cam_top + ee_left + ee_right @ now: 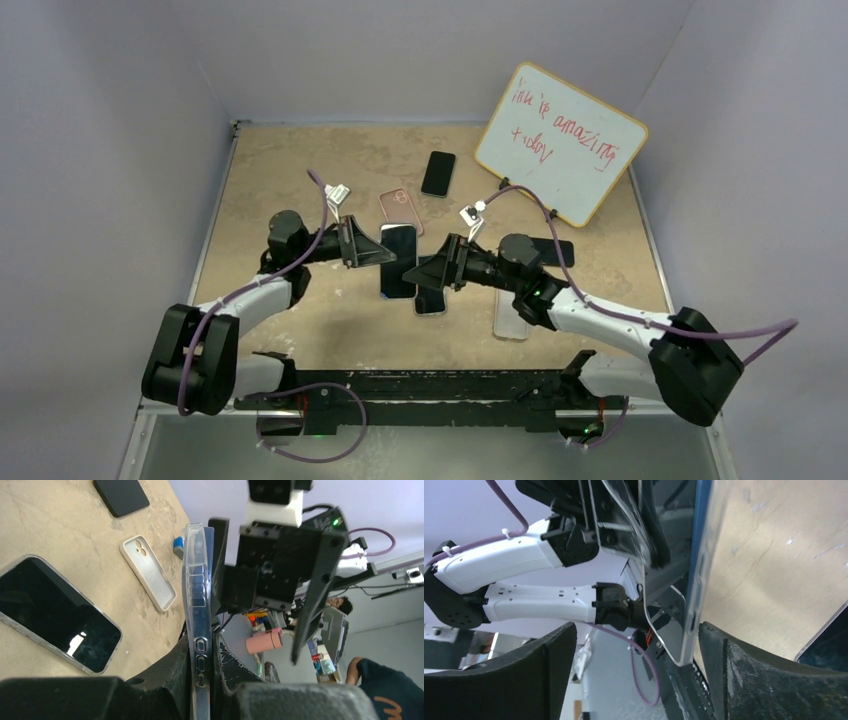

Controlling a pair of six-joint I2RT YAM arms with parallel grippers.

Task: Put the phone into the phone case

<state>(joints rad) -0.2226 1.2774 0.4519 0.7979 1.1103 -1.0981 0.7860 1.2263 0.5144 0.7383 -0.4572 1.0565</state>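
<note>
My left gripper (383, 256) (202, 652) is shut on a clear phone case (196, 580), held edge-on above the table. In the top view the held case (398, 262) shows a dark phone screen in it; I cannot tell how fully the phone is seated. My right gripper (428, 272) (636, 630) is open wide. The case's shiny edge (694, 580) stands between its fingers, close to the right finger (764, 675), with no clear contact. The right gripper's body also shows in the left wrist view (280, 565).
A second phone (431, 302) (55, 612) lies screen up on the table (300, 160) under the grippers. A pink case (400, 205) (147, 572), a white case (510, 316), two black phones (438, 173) (556, 250) and a whiteboard (560, 140) lie around.
</note>
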